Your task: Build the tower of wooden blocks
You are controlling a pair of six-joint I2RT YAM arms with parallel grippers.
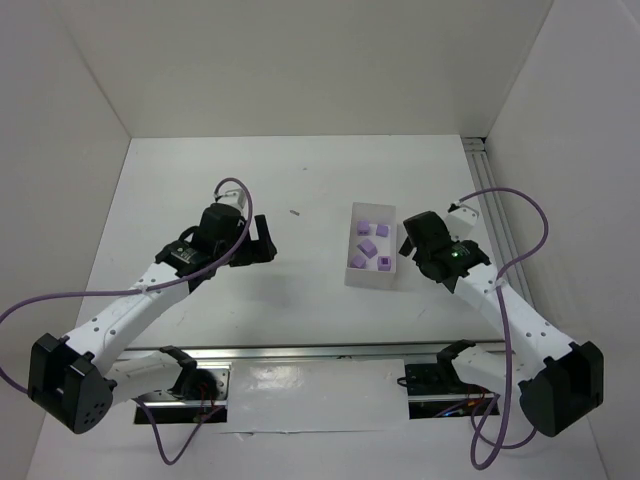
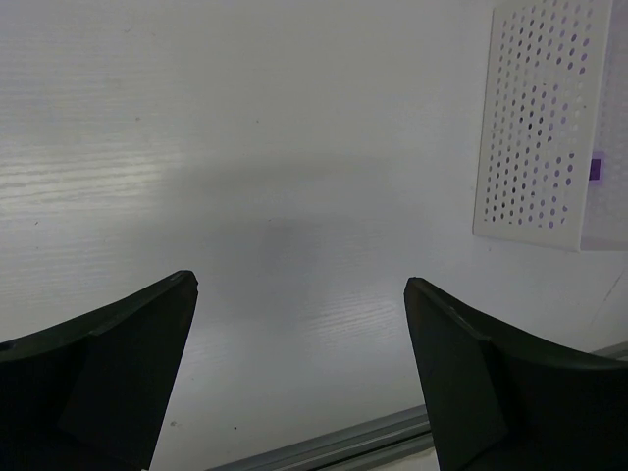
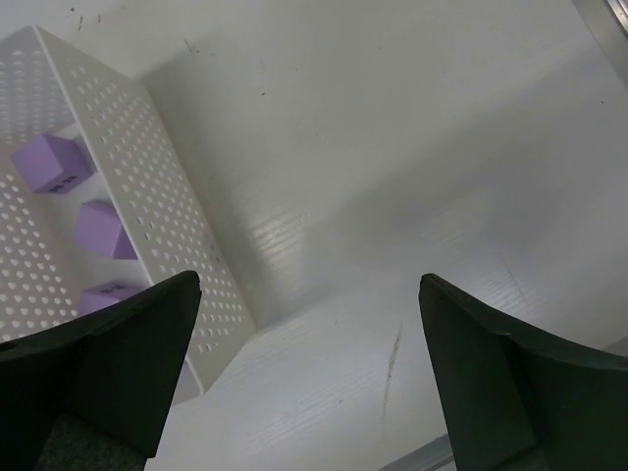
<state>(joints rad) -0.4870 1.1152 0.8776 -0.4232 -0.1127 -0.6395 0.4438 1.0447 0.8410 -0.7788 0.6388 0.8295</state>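
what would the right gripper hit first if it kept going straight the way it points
Most likely the bare table: only tabletop shows ahead of the open right gripper. The white tray holding lilac blocks sits left of that line and would probably be missed, though depth is unclear.

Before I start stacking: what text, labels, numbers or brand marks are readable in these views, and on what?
No readable text, number or brand in any view.
Small lilac wood cube in the shallow white perforated tray: dark marks on one face, too small and blurred to read.
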